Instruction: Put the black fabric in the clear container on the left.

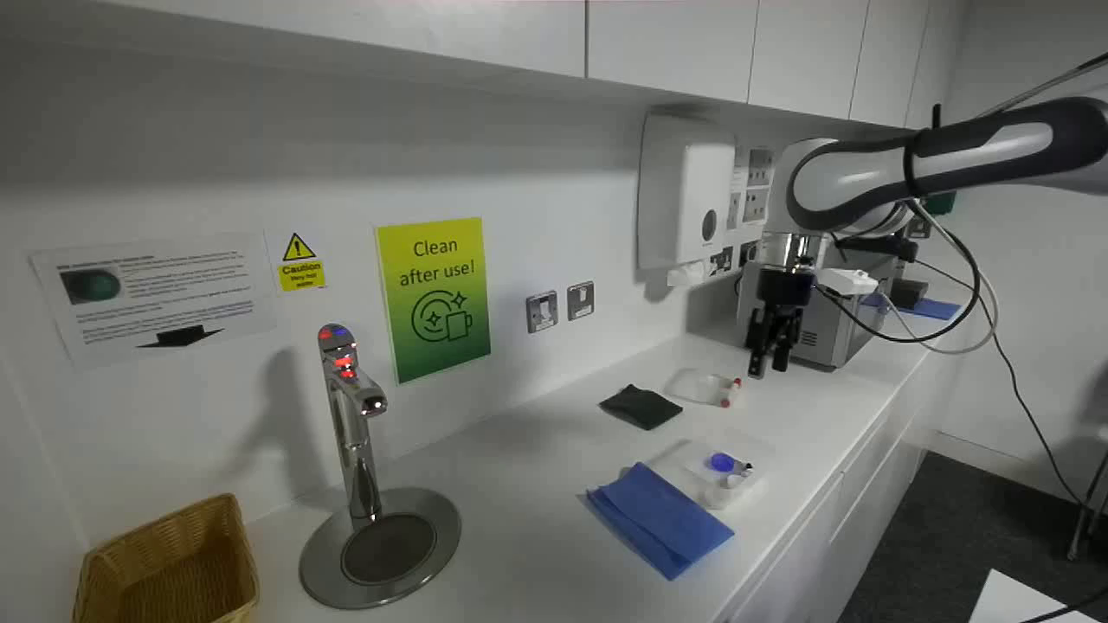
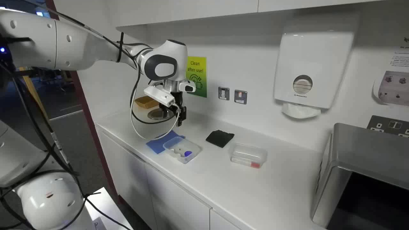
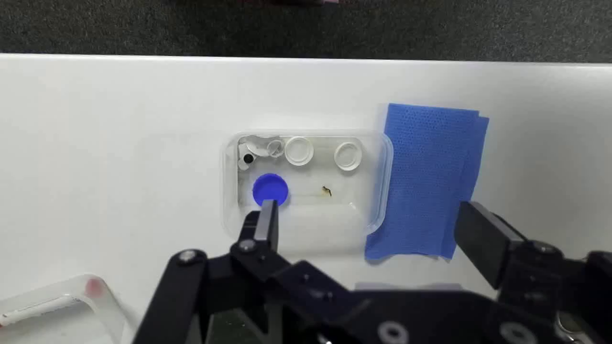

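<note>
Black fabric (image 2: 220, 138) lies on the counter (image 2: 220, 182) near the clear container (image 3: 325, 217), gripper (image 3: 368, 210) is empty and spread wide, so I'd center over it, drop straight down and pinch a fold.

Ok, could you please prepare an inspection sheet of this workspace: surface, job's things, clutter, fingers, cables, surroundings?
Surface: white worktop; spills, nothing seen.
Job's things: black fabric lies on the worktop, outside the clear container, which holds a blue cap and white caps.
Clutter: folded blue cloth beside that container; another clear tub with something red.
Fingers: wide apart, holding nothing, above the worktop.
Cables: black cable and white cable hang in loops under the arm; snags, nothing seen.
Surroundings: tap, wicker basket, wall dispenser, grey appliance.
</note>
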